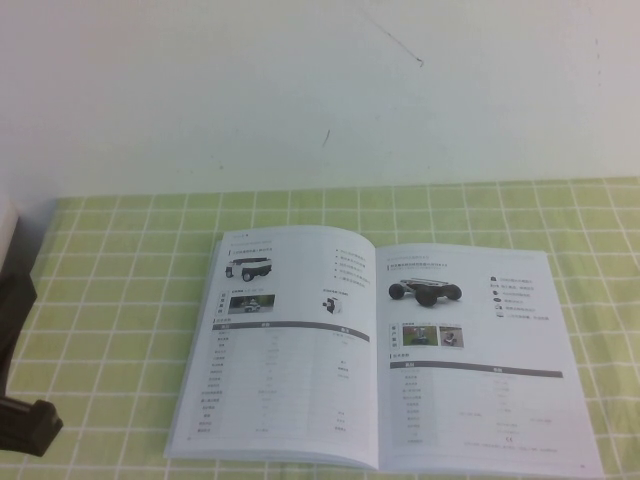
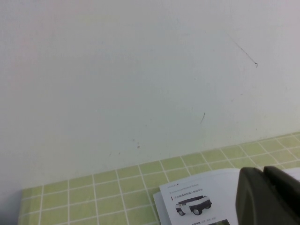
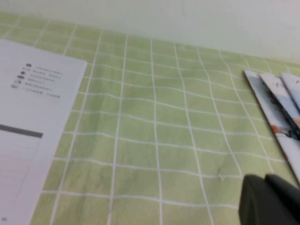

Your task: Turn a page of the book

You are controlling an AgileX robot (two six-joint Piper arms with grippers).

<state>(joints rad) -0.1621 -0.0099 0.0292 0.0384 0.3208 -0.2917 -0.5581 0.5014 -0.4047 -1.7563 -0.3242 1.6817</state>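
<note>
Book (image 1: 385, 350) open, left end effector (image 2: 267, 197) beside, right end effector (image 3: 269, 201) clear

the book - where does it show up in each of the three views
High view: the book lies open on the green checked cloth, centre to lower right.
Left wrist view: one corner with the white vehicle photo, bottom edge, beside the dark left claw.
Right wrist view: its right page, along the left edge; the shut right claw sits bottom right.
Shared landmark: the cloth's white grid.
</note>
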